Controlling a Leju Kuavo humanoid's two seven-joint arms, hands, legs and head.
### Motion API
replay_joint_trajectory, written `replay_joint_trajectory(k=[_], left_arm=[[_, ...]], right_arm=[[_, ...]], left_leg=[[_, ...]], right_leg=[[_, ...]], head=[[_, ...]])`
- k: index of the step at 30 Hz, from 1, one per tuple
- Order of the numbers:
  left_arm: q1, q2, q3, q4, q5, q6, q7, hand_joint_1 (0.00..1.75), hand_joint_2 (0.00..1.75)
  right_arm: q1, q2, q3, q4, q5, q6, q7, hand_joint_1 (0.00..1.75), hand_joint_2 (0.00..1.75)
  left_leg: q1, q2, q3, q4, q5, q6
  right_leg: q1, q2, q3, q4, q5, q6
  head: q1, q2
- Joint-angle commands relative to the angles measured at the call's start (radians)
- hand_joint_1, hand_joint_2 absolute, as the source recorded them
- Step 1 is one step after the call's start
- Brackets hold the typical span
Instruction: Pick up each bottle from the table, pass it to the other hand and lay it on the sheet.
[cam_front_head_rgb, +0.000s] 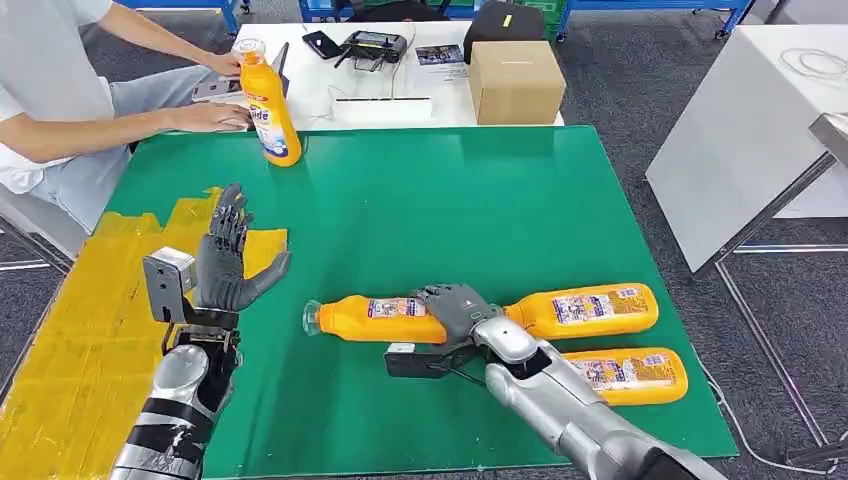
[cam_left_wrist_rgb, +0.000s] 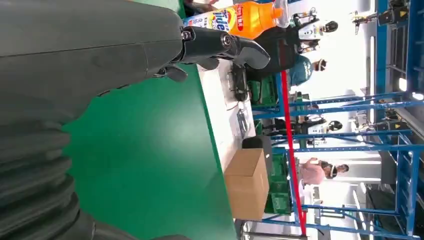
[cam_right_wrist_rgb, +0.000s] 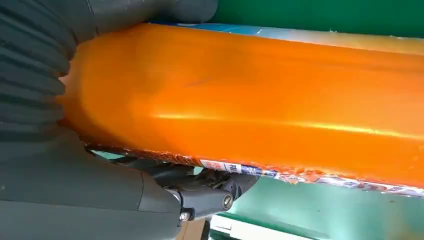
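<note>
Three orange bottles lie on the green table cover (cam_front_head_rgb: 420, 200) at the front right. My right hand (cam_front_head_rgb: 455, 310) grips the base end of the leftmost bottle (cam_front_head_rgb: 375, 318), which lies flat with its cap pointing left; the right wrist view shows the same bottle (cam_right_wrist_rgb: 260, 100) pressed between my palm and fingers (cam_right_wrist_rgb: 200, 195). The other two bottles (cam_front_head_rgb: 585, 310) (cam_front_head_rgb: 625, 375) lie just right of that hand. My left hand (cam_front_head_rgb: 228, 260) is raised, holding nothing, fingers spread over the yellow sheet (cam_front_head_rgb: 90, 330). A fourth bottle (cam_front_head_rgb: 268, 100) (cam_left_wrist_rgb: 240, 17) stands upright at the far left.
A person (cam_front_head_rgb: 60, 90) sits at the far left, one hand by the upright bottle's cap. A cardboard box (cam_front_head_rgb: 515, 80) (cam_left_wrist_rgb: 247, 182) and small devices sit on the white table (cam_front_head_rgb: 380, 105) behind. A white table (cam_front_head_rgb: 750, 130) stands to the right.
</note>
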Motion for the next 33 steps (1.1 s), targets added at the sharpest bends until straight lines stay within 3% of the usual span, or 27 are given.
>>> replay_joint_trajectory(k=[1,3,9,14,21,26,33], left_arm=[[-0.007,0.005,-0.01,-0.011,0.007,0.004,0.004,0.0,1.75],[0.019,0.009,-0.012,-0.056,-0.002,0.007,0.013,0.0,1.75],[0.021,0.008,-0.013,-0.062,-0.004,0.008,0.016,0.0,1.75],[0.022,0.011,-0.029,-0.078,-0.012,0.011,0.018,0.0,1.75],[0.025,0.01,-0.02,-0.082,0.0,0.028,0.017,0.0,1.75],[0.027,0.028,-0.042,-0.078,0.073,-0.059,0.048,0.0,1.75],[0.012,0.033,-0.085,-0.066,0.176,-0.169,0.1,0.0,1.75]], right_arm=[[0.06,0.013,-0.067,-0.005,-0.034,-0.184,0.031,1.75,1.75],[0.11,0.018,-0.129,-0.11,-0.031,-0.262,0.038,1.75,1.75],[0.118,0.011,-0.134,-0.129,-0.025,-0.259,0.042,1.75,1.75],[0.197,0.037,-0.261,-0.237,-0.027,-0.41,-0.027,1.75,1.75],[0.236,0.071,-0.337,-0.281,-0.043,-0.475,-0.082,1.75,1.75],[0.282,0.105,-0.413,-0.361,-0.176,-0.557,-0.201,1.75,1.75],[0.321,0.13,-0.461,-0.442,-0.351,-0.577,-0.338,1.75,1.75]], left_leg=[[0.001,-0.003,0.001,-0.001,0.0,-0.001],[0.001,-0.001,0.001,-0.001,-0.001,-0.001],[0.001,-0.002,-0.003,0.0,-0.001,-0.001],[0.001,-0.004,-0.006,0.0,-0.001,-0.001],[0.0,-0.003,-0.007,0.0,0.0,0.0],[0.001,-0.003,-0.006,0.0,-0.001,-0.001],[0.001,-0.004,-0.006,0.0,-0.001,-0.001]], right_leg=[[0.001,-0.002,0.002,-0.002,0.0,-0.001],[0.002,-0.001,0.002,-0.001,0.0,-0.001],[0.001,0.0,-0.002,0.0,0.0,-0.001],[0.001,-0.002,-0.004,0.0,-0.001,-0.001],[0.001,-0.001,-0.005,0.0,-0.001,-0.001],[0.001,-0.001,-0.005,0.0,-0.001,-0.001],[0.001,-0.002,-0.005,0.0,-0.001,-0.001]], head=[[0.0,0.0],[0.0,0.0],[0.0,0.0],[0.0,0.0],[0.0,0.0],[0.0,0.0],[0.0,0.0]])
